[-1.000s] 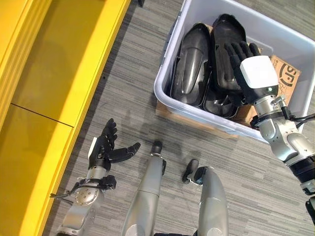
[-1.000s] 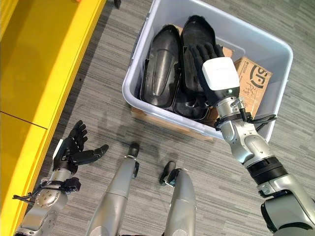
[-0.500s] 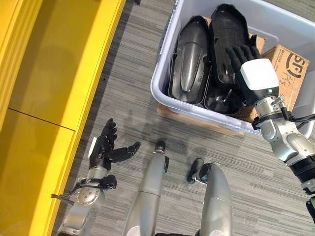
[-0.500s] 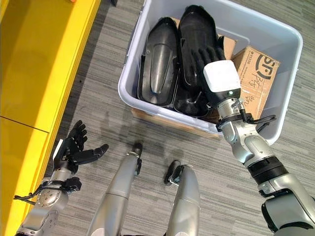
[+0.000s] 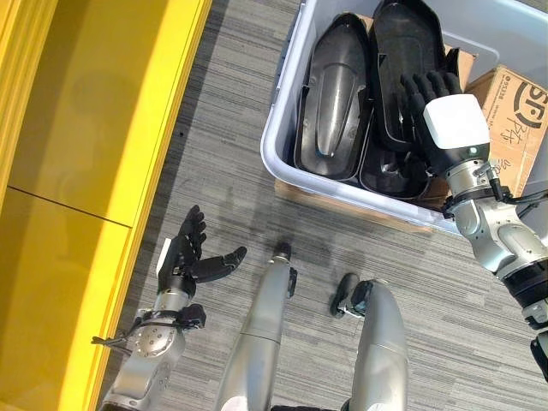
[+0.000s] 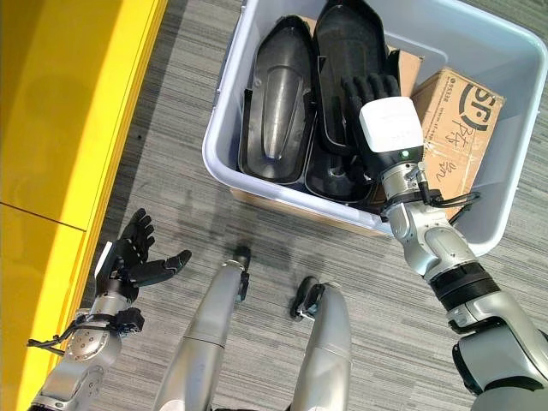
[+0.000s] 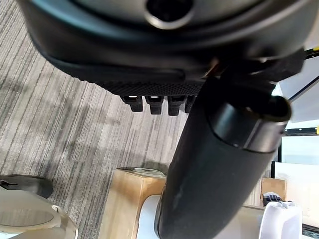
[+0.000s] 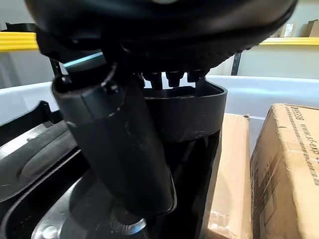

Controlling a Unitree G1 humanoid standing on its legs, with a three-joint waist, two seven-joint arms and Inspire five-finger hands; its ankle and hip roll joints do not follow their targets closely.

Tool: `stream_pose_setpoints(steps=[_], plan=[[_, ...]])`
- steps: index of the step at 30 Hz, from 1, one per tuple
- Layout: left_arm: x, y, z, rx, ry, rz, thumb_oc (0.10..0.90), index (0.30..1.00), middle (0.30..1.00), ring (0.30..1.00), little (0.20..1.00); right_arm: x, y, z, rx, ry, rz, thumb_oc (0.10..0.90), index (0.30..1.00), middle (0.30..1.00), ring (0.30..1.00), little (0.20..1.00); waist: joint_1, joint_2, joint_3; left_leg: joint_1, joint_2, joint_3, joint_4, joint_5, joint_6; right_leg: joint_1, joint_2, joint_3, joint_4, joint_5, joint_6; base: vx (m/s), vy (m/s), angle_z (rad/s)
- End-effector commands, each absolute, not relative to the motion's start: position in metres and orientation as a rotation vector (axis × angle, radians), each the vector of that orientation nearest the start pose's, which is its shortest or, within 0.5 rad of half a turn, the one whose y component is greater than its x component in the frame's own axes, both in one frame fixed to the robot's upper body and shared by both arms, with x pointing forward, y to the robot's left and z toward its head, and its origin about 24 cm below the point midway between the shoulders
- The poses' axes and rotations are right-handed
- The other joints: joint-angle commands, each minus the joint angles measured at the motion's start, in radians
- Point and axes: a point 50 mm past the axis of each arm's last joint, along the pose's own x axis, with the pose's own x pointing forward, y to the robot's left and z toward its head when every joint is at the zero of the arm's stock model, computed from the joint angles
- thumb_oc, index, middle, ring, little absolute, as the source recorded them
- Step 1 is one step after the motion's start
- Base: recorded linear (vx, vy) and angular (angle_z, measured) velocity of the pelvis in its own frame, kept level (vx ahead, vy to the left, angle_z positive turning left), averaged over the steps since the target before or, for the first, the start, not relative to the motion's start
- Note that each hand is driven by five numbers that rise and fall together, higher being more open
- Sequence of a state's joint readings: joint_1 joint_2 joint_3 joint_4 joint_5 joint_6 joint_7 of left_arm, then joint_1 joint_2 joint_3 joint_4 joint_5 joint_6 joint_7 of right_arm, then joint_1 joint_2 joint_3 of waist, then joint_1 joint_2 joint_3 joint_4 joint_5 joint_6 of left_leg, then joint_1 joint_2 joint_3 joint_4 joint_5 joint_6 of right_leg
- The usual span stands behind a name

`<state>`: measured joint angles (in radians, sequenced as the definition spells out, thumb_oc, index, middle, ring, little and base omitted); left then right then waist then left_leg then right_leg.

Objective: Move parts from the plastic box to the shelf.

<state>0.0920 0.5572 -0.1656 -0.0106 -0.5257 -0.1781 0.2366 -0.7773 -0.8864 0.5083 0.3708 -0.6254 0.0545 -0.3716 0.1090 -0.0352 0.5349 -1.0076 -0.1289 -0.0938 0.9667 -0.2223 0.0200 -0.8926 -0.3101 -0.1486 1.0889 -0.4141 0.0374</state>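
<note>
Three black parts (image 5: 332, 90) in plastic box (image 5: 287, 128)

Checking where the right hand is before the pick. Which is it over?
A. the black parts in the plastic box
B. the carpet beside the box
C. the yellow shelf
A: the right hand reaches into the plastic box, over the black parts, beside the cardboard box.

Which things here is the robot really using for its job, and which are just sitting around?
For the job:
plastic box
black parts lying in the box
yellow shelf
right hand, reaching into the box over the parts

Just sitting around:
cardboard box in the plastic box
left hand, open over the floor
</note>
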Motion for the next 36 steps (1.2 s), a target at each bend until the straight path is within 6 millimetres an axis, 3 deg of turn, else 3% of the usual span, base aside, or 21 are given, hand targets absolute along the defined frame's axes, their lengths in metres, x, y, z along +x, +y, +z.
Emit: stream_pose_setpoints(steps=[1,23,24,25,36], plan=[[0.225,0.22,0.074,-0.022,-0.17,0.102,0.9,1.0,1.0,1.0,1.0,0.354,-0.233,0.282,-1.634,-0.72,-0.473,0.9,1.0,1.0,1.0,1.0,-0.01,0.042,-0.015,0.065,0.083,-0.066,-0.021,-0.105,-0.015,-0.016,0.014,0.082,-0.037,-0.009,0.005,0.0,0.0,0.0],[0.221,0.22,0.075,-0.048,-0.185,0.137,0.9,1.0,1.0,1.0,1.0,0.362,-0.22,0.275,-1.563,-0.725,-0.469,0.9,1.0,1.0,1.0,1.0,-0.005,0.054,-0.015,-0.042,0.071,-0.058,0.055,-0.128,-0.009,-0.118,0.006,0.1,0.042,-0.037,-0.009,0.0,0.0,0.0],[0.222,0.219,0.075,-0.051,-0.187,0.138,0.9,1.0,1.0,1.0,1.0,0.363,-0.22,0.274,-1.562,-0.717,-0.471,0.514,0.459,0.459,0.459,0.459,-0.005,0.054,-0.015,-0.046,0.07,-0.057,0.057,-0.128,-0.01,-0.12,0.006,0.101,0.044,-0.037,-0.009,0.0,0.0,0.0],[0.222,0.219,0.075,-0.052,-0.189,0.135,0.9,1.0,1.0,1.0,1.0,0.365,-0.221,0.271,-1.566,-0.696,-0.466,0.4,0.3,0.3,0.3,0.3,-0.005,0.054,-0.015,-0.048,0.07,-0.054,0.059,-0.13,-0.009,-0.125,0.006,0.103,0.048,-0.037,-0.01,0.0,0.0,0.0],[0.224,0.217,0.077,-0.066,-0.199,0.134,0.9,1.0,1.0,1.0,1.0,0.365,-0.218,0.267,-1.555,-0.707,-0.454,0.4,0.3,0.3,0.3,0.3,-0.013,0.048,-0.015,-0.02,0.08,-0.05,0.047,-0.13,-0.009,-0.11,0.007,0.104,0.045,-0.037,-0.009,0.0,0.003,-0.01]])
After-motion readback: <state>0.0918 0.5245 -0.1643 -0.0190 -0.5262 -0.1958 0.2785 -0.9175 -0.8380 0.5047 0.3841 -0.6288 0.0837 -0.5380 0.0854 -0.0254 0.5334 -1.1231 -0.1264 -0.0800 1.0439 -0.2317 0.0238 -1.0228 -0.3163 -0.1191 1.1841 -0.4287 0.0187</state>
